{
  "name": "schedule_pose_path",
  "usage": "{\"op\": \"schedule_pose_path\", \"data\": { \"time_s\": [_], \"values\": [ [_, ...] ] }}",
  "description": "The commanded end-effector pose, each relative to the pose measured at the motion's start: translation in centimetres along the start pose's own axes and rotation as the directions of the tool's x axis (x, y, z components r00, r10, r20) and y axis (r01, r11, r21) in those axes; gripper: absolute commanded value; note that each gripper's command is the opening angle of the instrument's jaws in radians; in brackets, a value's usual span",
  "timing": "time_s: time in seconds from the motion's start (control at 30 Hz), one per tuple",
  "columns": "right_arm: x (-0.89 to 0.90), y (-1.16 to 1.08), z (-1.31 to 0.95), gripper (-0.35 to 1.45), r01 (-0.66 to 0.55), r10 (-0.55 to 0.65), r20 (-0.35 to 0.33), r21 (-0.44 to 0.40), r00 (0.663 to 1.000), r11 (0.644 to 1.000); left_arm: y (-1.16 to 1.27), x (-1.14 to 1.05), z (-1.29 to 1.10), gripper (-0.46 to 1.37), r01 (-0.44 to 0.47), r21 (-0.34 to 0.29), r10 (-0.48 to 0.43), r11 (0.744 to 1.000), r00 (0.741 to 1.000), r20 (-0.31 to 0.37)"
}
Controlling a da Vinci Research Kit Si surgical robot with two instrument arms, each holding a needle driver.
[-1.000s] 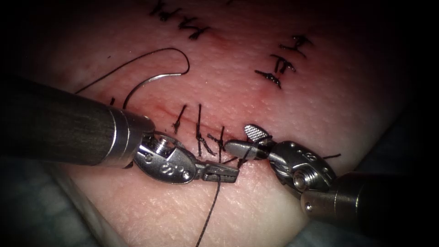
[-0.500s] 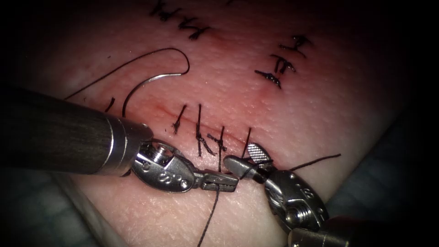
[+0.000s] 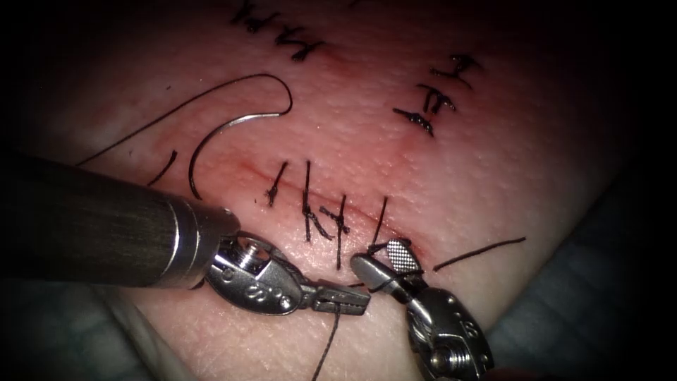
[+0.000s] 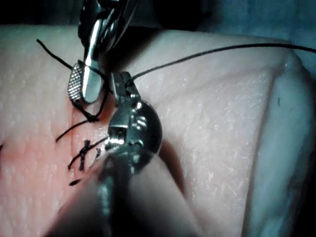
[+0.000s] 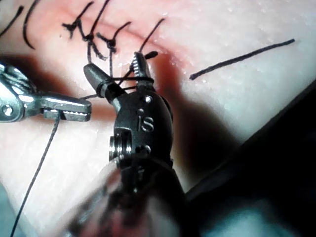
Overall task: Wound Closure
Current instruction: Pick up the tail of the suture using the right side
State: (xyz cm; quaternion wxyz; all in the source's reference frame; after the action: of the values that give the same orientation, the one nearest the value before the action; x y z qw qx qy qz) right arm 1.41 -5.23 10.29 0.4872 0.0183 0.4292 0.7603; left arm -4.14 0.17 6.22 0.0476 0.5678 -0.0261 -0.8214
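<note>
The left tool sits on the tissue below the cut, its jaws shut on the thread, which runs down from them. The right tool is open just right of it, at the newest stitch, with thread looped around both jaws and nothing held between them. The curved needle lies loose on the tissue up and to the left of the cut, outside the tissue. The left tool holding thread and the open right tool appear again in the right wrist view.
Several tied stitches cross the cut. A free thread end lies on the tissue to the right. Older stitch rows sit farther back. The tissue's edge drops off beside the left tool.
The right tool has swung down and leftward toward the left tool with thread wrapped round its open jaws. The left tool dropped slightly, still holding thread. The needle has not moved.
</note>
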Motion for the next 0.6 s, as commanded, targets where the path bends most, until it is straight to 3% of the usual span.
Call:
{"op": "schedule_pose_path", "data": {
  "time_s": [0.03, 0.33, 0.6],
  "values": [
    [0.02, 0.00, -0.01, 0.79, -0.023, 0.023, -0.002, 0.003, 1.000, 1.000, 0.00, 0.01, -0.01, -0.35, 0.000, -0.001, 0.000, 1.000, 1.000, 0.000],
    [-0.06, 0.15, -0.05, 0.74, -0.123, 0.123, -0.004, 0.009, 0.992, 0.992, -0.01, 0.01, 0.00, -0.35, 0.000, -0.001, 0.000, 1.000, 1.000, 0.000],
    [-0.10, 0.31, 0.12, 0.77, -0.160, 0.160, -0.006, 0.005, 0.987, 0.987, 0.01, 0.02, 0.01, -0.35, 0.000, -0.003, 0.000, 1.000, 1.000, -0.003]
  ]
}}
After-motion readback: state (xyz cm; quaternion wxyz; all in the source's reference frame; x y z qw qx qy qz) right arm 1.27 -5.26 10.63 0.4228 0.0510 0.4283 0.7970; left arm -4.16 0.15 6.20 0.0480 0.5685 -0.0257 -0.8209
